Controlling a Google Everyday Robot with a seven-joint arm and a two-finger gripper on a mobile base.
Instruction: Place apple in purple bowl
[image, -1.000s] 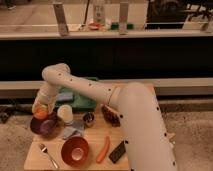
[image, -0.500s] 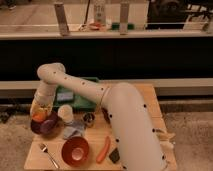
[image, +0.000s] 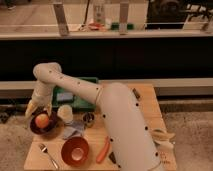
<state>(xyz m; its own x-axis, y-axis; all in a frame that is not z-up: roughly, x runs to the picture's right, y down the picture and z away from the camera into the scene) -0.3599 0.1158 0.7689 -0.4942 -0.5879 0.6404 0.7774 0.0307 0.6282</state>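
Orange-yellow against dark purple is what we read first: the apple (image: 42, 120) sits directly beneath the gripper (image: 39, 109), inside the rim of the purple bowl (image: 33, 128). It looks to us as if it is resting on the bowl's floor, a little toward the side nearest the gripper. We judge the main part of the task done, or all but done, since the fruit is where it was meant to go.

What is left, as we see it, is lifting the arm clear without dragging the apple back out or tipping the bowl.

The gripper hangs just above the apple, close enough that we cannot say whether it touches the fruit. It is open and has let go of the apple.

Just to one side of the gripper stands a pale cup (image: 65, 113). Farther off, toward the near edge of the wooden table (image: 150, 102), lie the orange-red bowl (image: 75, 150) and a long orange stick (image: 103, 150), both well apart from it.
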